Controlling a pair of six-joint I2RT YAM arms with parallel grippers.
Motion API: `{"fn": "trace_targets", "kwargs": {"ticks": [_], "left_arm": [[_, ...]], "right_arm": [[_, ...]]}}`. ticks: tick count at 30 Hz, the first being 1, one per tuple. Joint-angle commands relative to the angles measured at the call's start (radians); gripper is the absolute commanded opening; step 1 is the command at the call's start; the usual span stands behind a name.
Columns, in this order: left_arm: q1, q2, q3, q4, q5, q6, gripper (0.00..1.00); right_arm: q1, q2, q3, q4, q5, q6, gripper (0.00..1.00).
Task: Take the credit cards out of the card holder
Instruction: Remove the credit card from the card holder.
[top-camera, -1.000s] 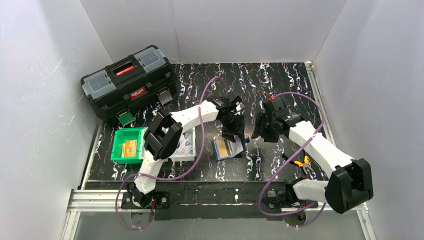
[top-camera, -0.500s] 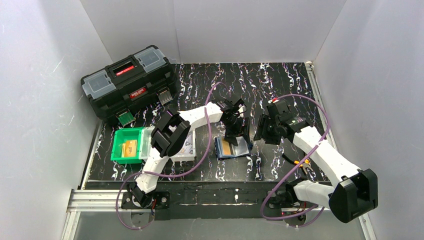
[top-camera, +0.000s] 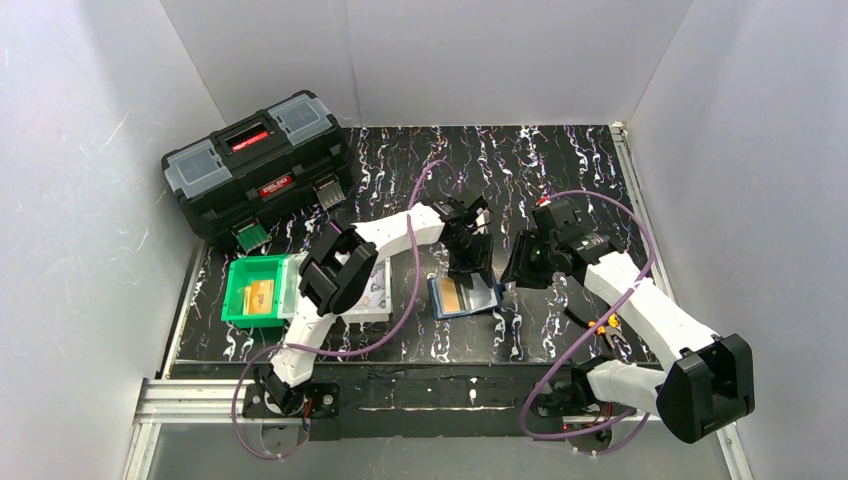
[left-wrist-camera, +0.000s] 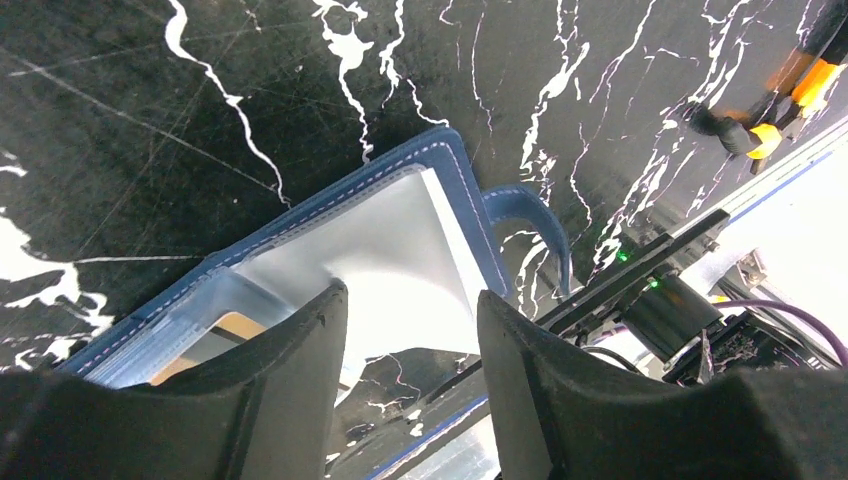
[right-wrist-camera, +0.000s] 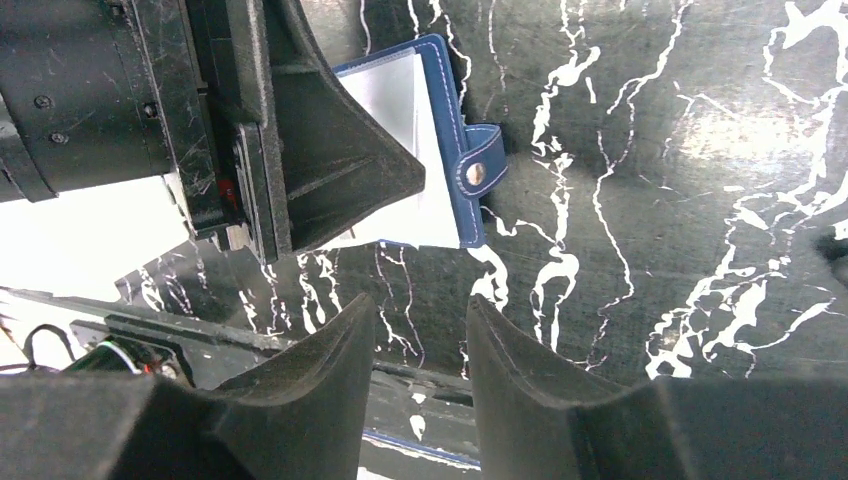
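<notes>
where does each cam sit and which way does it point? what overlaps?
Top external: above, behind the bases, looking down on the table; both arms show.
Left wrist: left arm, looking down past the left gripper at the card holder.
Right wrist: right arm, looking past the right gripper at the table; left gripper also shows.
Shared: all three see the card holder.
</notes>
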Motion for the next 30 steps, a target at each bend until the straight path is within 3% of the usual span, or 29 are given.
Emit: {"fn": "trace_targets", "kwargs": {"ticks": [1, 9, 19, 30], "left_arm": [[0.006, -0.117, -0.011, -0.033, -0.035, 0.031, 0.49], [0.016, -0.148, -0.013, -0.026, -0.034, 0.050, 0.57], [0.027, -0.148, 0.007, -0.020, 0.007, 0.048, 0.57], [0.036, -0.058, 0.070, -0.066, 0.190, 0.083, 0.53]], "right_arm": [[-0.002, 0.004, 0.019, 0.050, -0.060, 0.001, 0.46], [-0.002, 0.009, 0.008, 0.066, -0.090, 0.001, 0.45], [0.018, 0.007, 0.012, 0.088, -0.126, -0.009, 0.44], [0.094, 0.080, -0.037, 0.248, -0.205, -0.034, 0.25]]}}
